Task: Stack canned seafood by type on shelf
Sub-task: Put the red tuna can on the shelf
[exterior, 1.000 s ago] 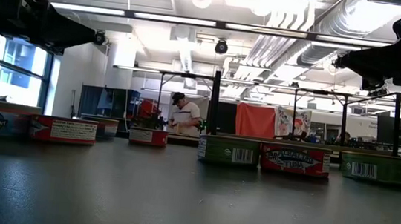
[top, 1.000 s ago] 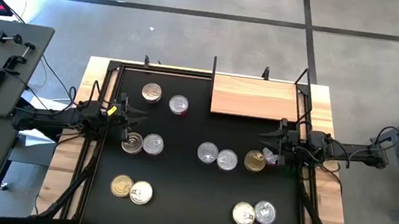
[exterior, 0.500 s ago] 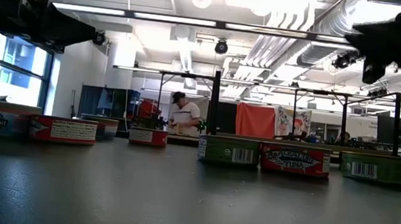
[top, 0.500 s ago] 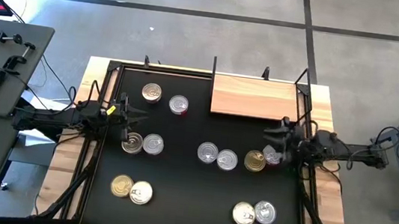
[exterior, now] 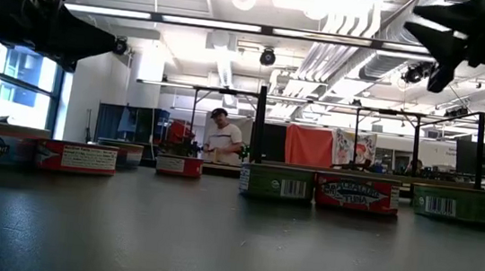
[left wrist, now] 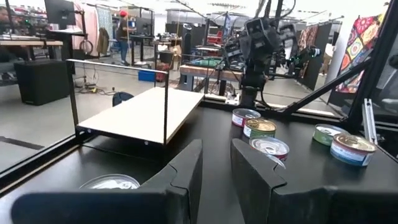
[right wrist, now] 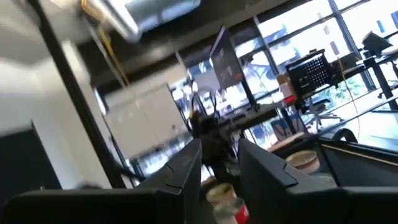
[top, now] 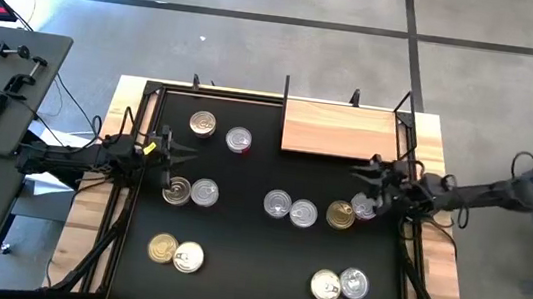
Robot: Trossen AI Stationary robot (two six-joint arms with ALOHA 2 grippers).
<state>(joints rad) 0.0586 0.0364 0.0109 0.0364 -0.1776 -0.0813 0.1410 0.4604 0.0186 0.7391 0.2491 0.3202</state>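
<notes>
Right gripper [top: 371, 187] has swung over the last second: its arm now angles in from the desk's right edge and the wrist has pitched up, so its camera looks toward the ceiling and windows. It hangs above the silver-and-red can [top: 365, 206] beside the gold can [top: 341, 214], just in front of the shelf [top: 339, 130]. In its own view the jaws stand a little apart with nothing between them; fingers [right wrist: 184, 165] are bare. No can lifted.

Left gripper [top: 168, 150] has not moved, parked near the desk's left side over the mat, above the gold can [top: 177, 192] and silver can [top: 205, 192]. Jaws slightly parted, empty, fingers [left wrist: 186, 165] with a clear gap.

The shelf is at the desk's far right corner, wood board bare, no cans on it yet. Canned seafood all lies on the black mat [top: 243, 268]: a pair far left [top: 203, 123], the pair under the left arm, a silver pair mid-mat [top: 277, 204], the pair under the right arm, a pair near left [top: 163, 248], a pair near right [top: 325, 285]. All loose, touching in twos except the far left pair.

Reading: task barely begun, nothing sorted. The right arm's move looks like repositioning ahead of a first pick, probably the can under it, though from above I can't tell how high the jaws sit over it. A person stands far back in the room in the low view [exterior: 222, 138], not involved.
</notes>
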